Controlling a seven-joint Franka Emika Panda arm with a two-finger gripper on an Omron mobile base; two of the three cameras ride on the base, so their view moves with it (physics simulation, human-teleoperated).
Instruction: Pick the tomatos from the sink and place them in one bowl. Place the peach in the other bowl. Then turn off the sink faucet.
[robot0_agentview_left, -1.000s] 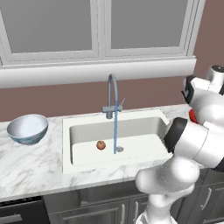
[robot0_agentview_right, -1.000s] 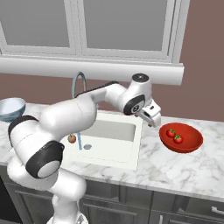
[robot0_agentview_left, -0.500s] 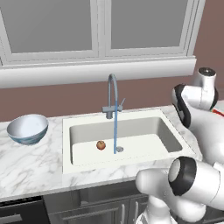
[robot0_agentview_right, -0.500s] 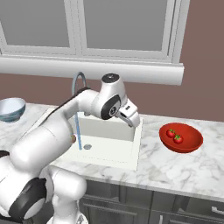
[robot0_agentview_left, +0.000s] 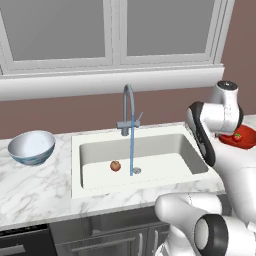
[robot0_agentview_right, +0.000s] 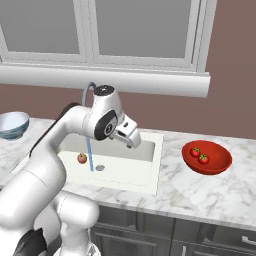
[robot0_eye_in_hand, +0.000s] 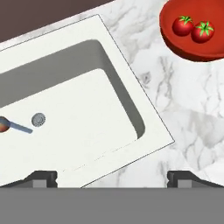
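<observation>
Both tomatos (robot0_eye_in_hand: 182, 25) (robot0_eye_in_hand: 204, 31) lie side by side in the shallow red bowl (robot0_eye_in_hand: 175, 46), which stands on the marble right of the sink (robot0_eye_in_hand: 148, 113). In the right base view the tomatos (robot0_agentview_right: 195, 151) (robot0_agentview_right: 203, 158) rest in the red bowl (robot0_agentview_right: 219, 165). The peach (robot0_agentview_right: 82, 158) (robot0_agentview_left: 115, 165) sits on the sink floor left of the drain (robot0_eye_in_hand: 38, 119). A blue water stream runs from the faucet (robot0_agentview_left: 129, 107) down to the drain. My gripper (robot0_agentview_right: 132, 141) (robot0_eye_in_hand: 112, 177) hangs open and empty above the sink's right end. The white and pale blue bowl (robot0_agentview_left: 31, 146) stands far left.
White marble counter (robot0_agentview_right: 200, 195) runs on both sides of the sink (robot0_agentview_left: 150, 145). A window sill (robot0_agentview_left: 110, 82) and brown wall rise behind the faucet (robot0_agentview_right: 89, 92). My own arm hides part of the red bowl (robot0_agentview_left: 235, 141) in the left base view.
My arm has swung left, carrying the gripper from beside the red bowl to above the sink's right end. The jaws have stayed open; tomatos and peach have not moved.
</observation>
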